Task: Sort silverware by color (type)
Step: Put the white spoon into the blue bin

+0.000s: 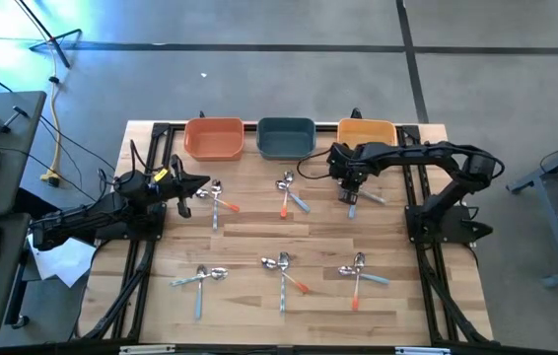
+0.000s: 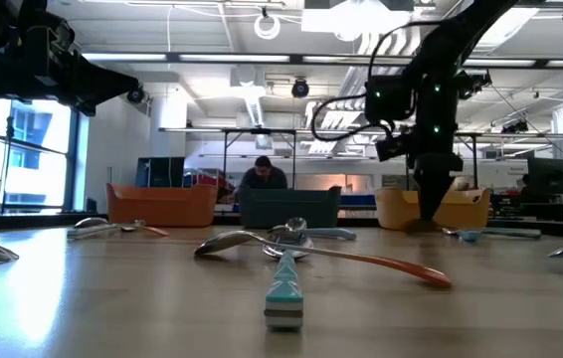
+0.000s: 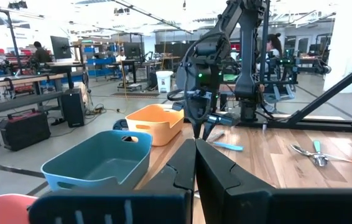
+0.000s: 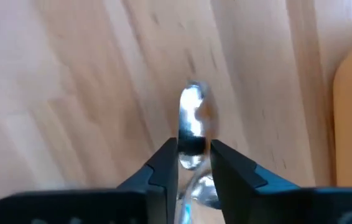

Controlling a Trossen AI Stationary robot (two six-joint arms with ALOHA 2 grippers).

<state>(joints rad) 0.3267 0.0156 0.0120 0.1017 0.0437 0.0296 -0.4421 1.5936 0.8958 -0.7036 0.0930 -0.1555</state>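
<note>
The silverware lies in small clusters across the desk, and one silver spoon sits just in front of the yellow bowl. The right claw stands over it, its fingers set on either side of the shiny metal, narrowing but not clearly gripping. The smooth, rounded metal could slip out or spin as the fingers press, since the hold is so narrow. The left claw hovers near the orange bowl, pressed together and empty.
</note>
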